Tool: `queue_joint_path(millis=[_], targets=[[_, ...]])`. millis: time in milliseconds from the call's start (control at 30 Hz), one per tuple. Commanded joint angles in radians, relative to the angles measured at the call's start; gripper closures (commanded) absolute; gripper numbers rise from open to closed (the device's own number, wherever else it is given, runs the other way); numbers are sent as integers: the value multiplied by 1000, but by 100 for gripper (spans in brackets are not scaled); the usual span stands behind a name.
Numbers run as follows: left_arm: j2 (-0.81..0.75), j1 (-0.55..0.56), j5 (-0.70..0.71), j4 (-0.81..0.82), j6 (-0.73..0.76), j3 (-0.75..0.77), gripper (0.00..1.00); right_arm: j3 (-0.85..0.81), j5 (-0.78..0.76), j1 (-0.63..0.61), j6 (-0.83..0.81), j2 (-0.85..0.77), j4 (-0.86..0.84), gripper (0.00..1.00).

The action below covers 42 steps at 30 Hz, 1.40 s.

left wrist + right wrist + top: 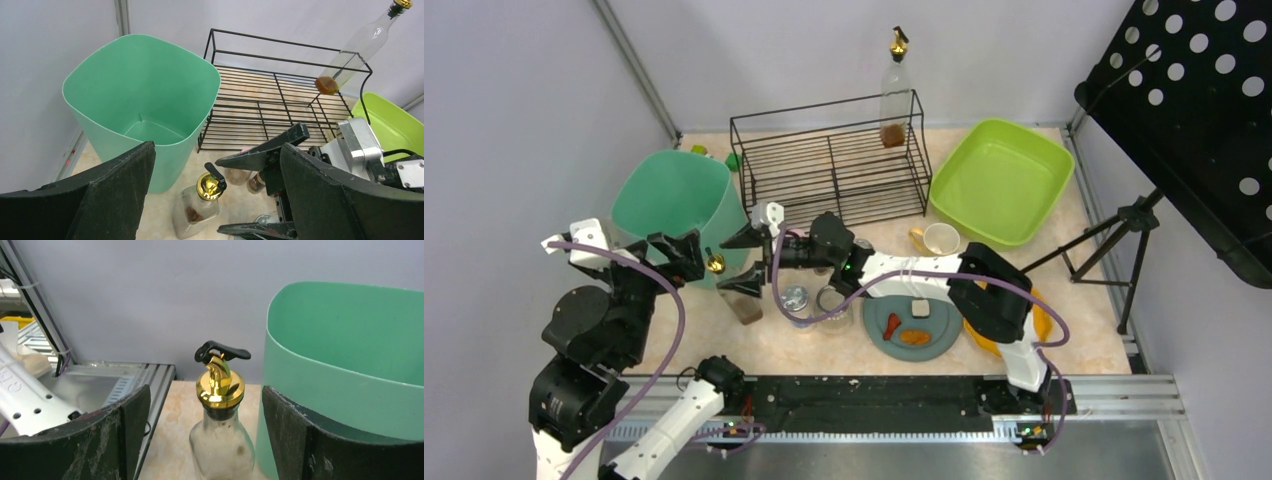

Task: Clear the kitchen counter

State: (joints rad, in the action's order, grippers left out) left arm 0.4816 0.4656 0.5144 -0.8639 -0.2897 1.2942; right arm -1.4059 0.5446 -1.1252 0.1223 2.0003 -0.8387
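The desk (824, 352) fills the floor of this walled cell. It is flat and cream-speckled, and everything else stands on it. At its far left is a green bin (729, 210) with an open mouth. Next to the bin, along the back, is a black wire rack (834, 170). At the far right is a lime tub (1004, 180). A grey plate (944, 325) lies under my right arm. There is also a glass bottle (220, 445) with a gold pourer (220, 385), standing upright just beside the bin.

My right claw (204, 390) is wide and straddles the bottle's neck. A gap shows on each side, so it holds nothing. My left claw (692, 256) is also wide and empty, and hovers close on the bottle's other side.

These are the risks as I judge them. Both claws crowd one narrow bottle, so they may strike each other. The bottle is tall and slim, and a lopsided squeeze could tip it against the bin or spill it. A grip on the smooth pourer could slip.

The desk lies level and face up. Its long axis runs left to right across the overhead view.
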Motion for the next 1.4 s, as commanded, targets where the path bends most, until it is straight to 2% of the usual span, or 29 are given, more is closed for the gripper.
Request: queue_joint_path(millis=[0, 267, 533, 833, 1167, 1367], targets=[[-13, 0, 16, 12, 2, 27, 1, -90, 21, -16, 32, 56, -66, 20], [-24, 1, 25, 16, 9, 17, 1, -108, 25, -28, 14, 95, -49, 20], [-26, 1, 24, 22, 11, 3, 1, -161, 29, -36, 24, 145, -42, 27], [-31, -1, 24, 15, 11, 5, 1, -199, 23, -37, 44, 189, -51, 49], [-31, 0, 18, 18, 6, 2, 1, -161, 16, -38, 19, 147, -16, 100], [-30, 0, 29, 15, 14, 32, 1, -73, -55, -38, -44, -1, -6, 100]])
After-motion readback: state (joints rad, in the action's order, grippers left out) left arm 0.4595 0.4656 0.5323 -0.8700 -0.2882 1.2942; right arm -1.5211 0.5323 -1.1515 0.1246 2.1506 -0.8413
